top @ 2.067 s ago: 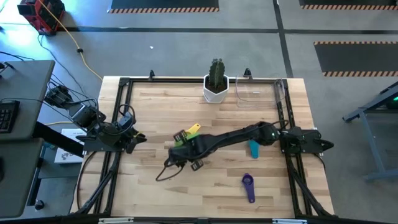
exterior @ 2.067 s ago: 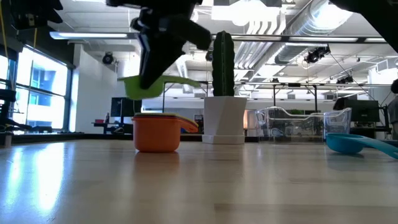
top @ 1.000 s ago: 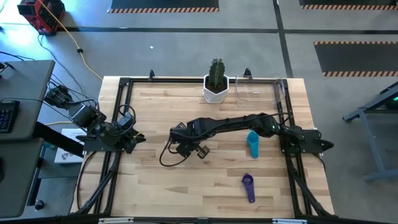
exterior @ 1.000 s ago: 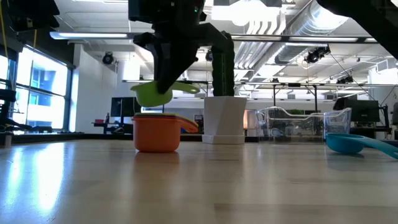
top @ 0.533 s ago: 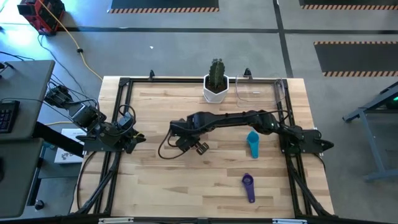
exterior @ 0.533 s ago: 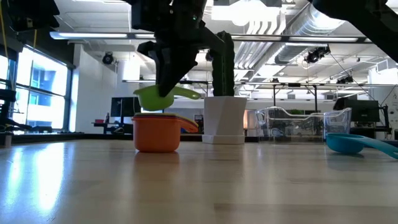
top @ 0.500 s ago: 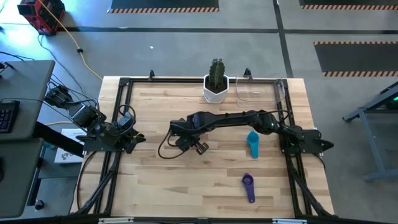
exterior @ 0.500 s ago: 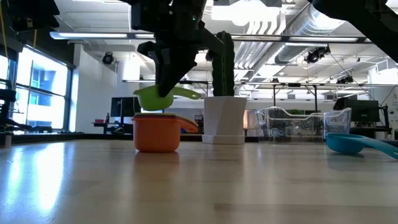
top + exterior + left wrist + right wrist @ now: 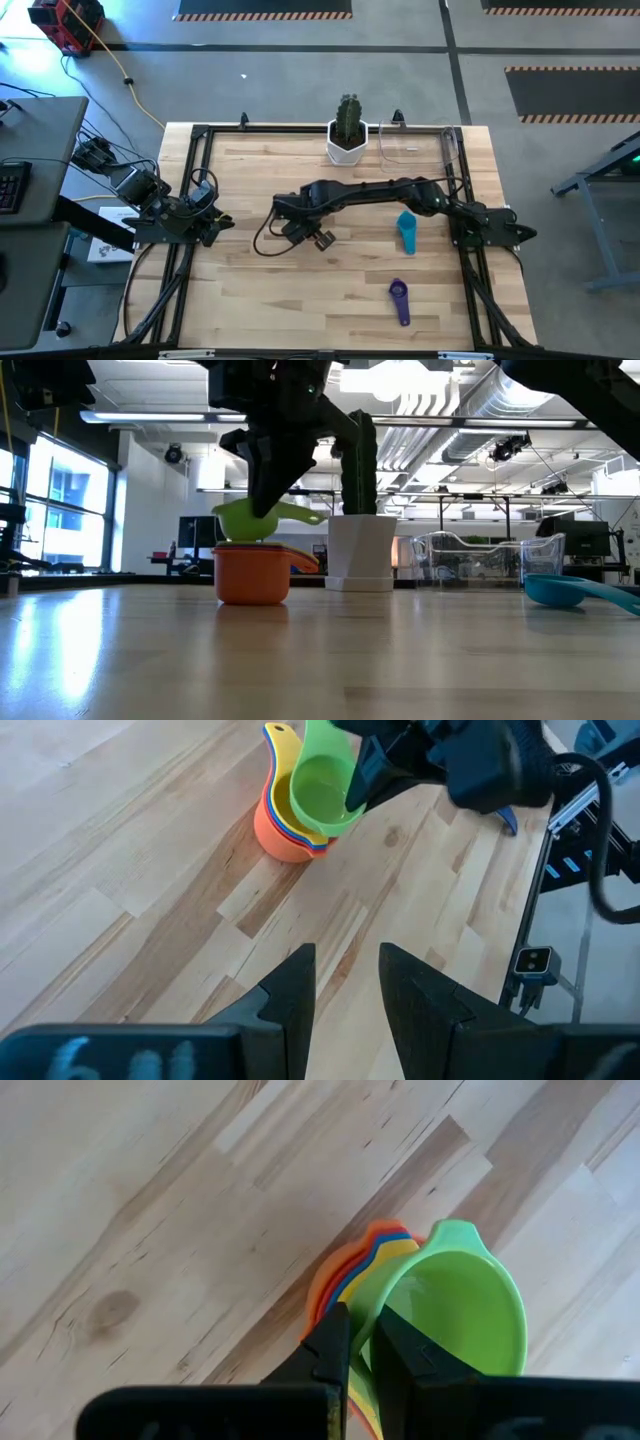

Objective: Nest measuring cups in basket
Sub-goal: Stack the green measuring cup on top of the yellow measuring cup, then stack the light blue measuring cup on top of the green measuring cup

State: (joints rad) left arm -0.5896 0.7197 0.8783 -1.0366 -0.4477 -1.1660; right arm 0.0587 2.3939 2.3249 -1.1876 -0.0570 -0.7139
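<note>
Green cup (image 9: 246, 520) in R gripper (image 9: 360, 1342)

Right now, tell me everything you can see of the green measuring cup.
The green measuring cup is a small lime scoop of glossy plastic with a round bowl and a short flat handle. The right claw, shut, pinches the rim of its bowl and holds it bowl-up, roughly level, just above the stacked orange, blue and yellow cups in mid-table. Whether it touches the stack is unclear.
</note>
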